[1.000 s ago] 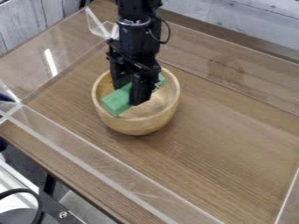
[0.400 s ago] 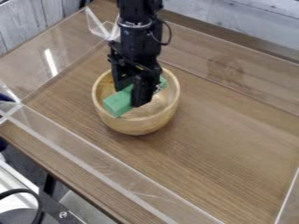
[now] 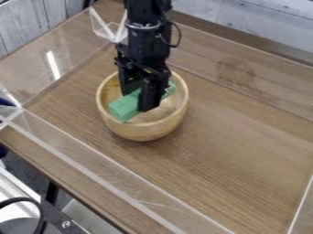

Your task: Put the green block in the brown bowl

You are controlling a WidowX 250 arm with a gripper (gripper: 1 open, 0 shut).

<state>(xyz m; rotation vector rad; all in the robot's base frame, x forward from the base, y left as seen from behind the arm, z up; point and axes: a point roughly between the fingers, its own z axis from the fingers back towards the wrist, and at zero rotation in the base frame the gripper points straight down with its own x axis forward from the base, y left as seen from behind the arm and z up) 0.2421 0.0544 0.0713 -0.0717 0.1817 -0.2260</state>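
The brown bowl [image 3: 145, 126] stands on the wooden table, left of centre. Inside it lies the green block [image 3: 124, 107], tilted against the bowl's left inner wall, its middle part hidden behind the fingers. My black gripper [image 3: 145, 99] points down into the bowl, with its fingers on either side of the block's middle. It is shut on the green block.
The wooden table top [image 3: 232, 137] is ringed by low clear plastic walls [image 3: 73, 169]. White planks [image 3: 37, 18] stand behind at the upper left. A black object [image 3: 25, 219] shows below the table's front corner.
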